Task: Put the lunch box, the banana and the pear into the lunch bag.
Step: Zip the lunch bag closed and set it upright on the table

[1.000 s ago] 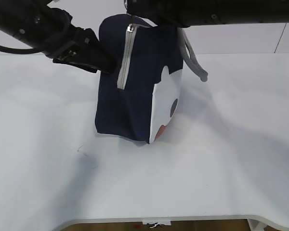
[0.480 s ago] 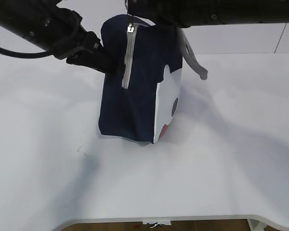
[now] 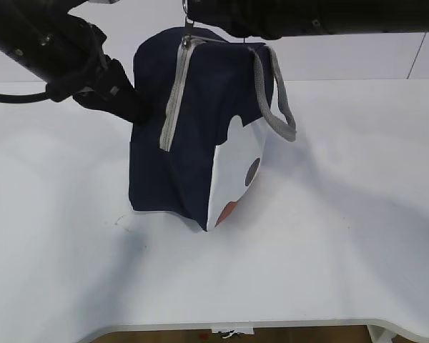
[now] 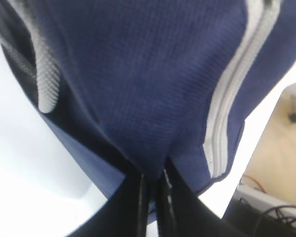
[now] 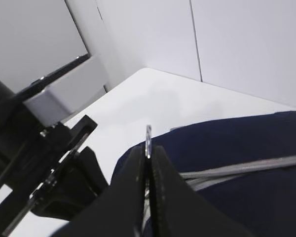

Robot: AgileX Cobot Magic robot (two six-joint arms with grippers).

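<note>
The navy lunch bag (image 3: 193, 143) stands tilted on the white table (image 3: 343, 250), zipped, with its grey zipper (image 3: 173, 93) running down the near side and a grey handle (image 3: 279, 107) hanging at the right. My left gripper (image 3: 136, 111) is shut on a fold of the bag's fabric (image 4: 148, 74) at its left side, pinched between the tips of the gripper (image 4: 153, 180). My right gripper (image 5: 148, 148) is shut on the metal ring pull (image 5: 148, 136) at the bag's top (image 3: 188, 18). The lunch box, the banana and the pear are out of view.
The table's front edge (image 3: 272, 325) runs near the bottom of the exterior view. A white wall stands behind the table. A small scuff (image 3: 121, 220) marks the tabletop left of the bag. The left arm (image 5: 49, 173) shows in the right wrist view.
My left gripper has shut on the bag's fabric. The bag has shifted left and tilted, with its handle swung out. My right gripper has kept its hold at the top.
</note>
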